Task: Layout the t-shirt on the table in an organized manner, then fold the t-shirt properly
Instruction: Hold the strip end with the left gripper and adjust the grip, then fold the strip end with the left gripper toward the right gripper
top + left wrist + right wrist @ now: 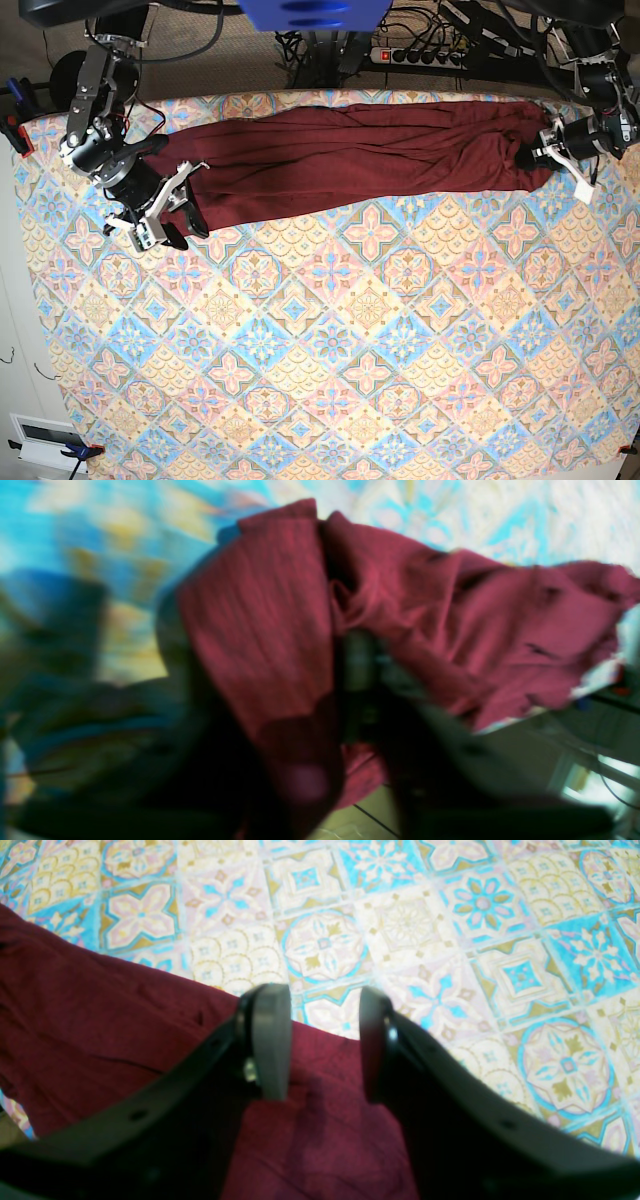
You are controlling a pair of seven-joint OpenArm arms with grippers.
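Pinching the t-shirt (340,155) end, left claw (537,152); right claw (324,1040) spread over its other end, above the table (330,330).

We see the shirt (350,150) spanning the table's (330,400) far edge; the near half lies open for passage.

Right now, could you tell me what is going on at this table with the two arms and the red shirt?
The two-arm robot is working on the t-shirt, which lies stretched in a long, wrinkled band along the far edge of the table. The left gripper is at one end, with fabric bunched around its fingers, apparently gripping it. The right gripper hovers open over the other end, holding nothing. The shirt is not yet spread flat, and no folding has begun.
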